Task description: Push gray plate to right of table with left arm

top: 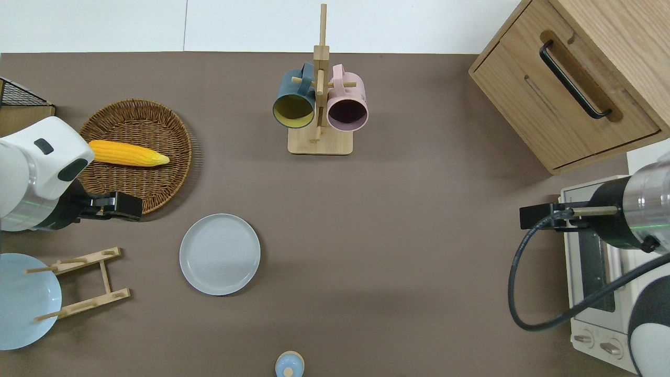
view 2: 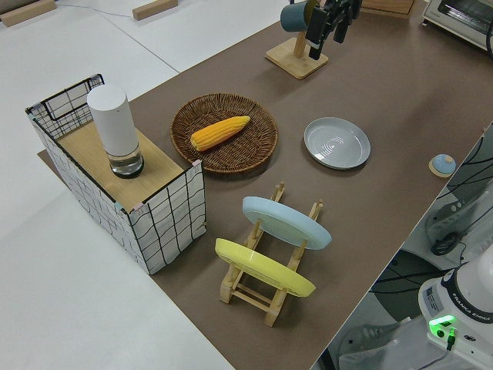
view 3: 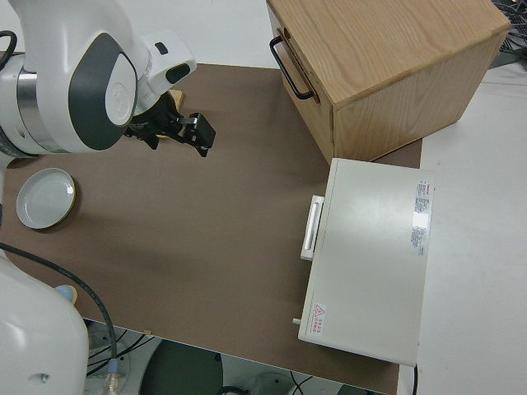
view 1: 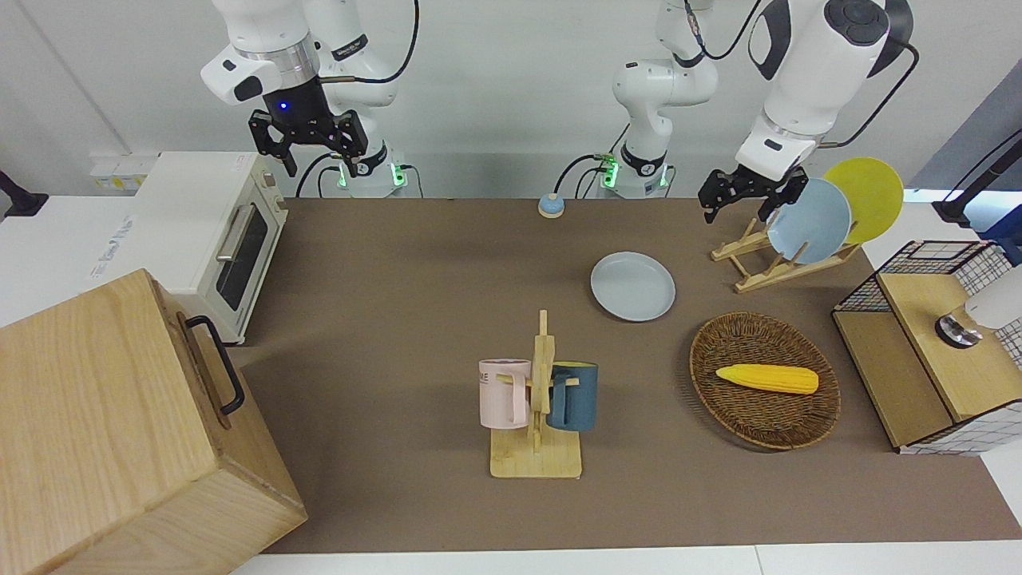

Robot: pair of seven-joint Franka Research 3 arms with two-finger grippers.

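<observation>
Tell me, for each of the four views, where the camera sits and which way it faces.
Front: across the table, facing the robots; both arms show, left gripper up.
Overhead: straight down; the arms enter from the left and right edges, gray plate central.
Left side: raised at the left arm's end, looking along the table; left gripper only.
Right side: above the parked right arm, over the toaster oven.
All four share the gray plate.

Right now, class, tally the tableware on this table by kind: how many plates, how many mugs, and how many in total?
Plates: 3 (gray plate flat on the table; sky-blue plate and yellow plate in the wooden rack)
Mugs: 2 (pink mug, dark blue mug, both on the mug tree)
Total: 5
</observation>
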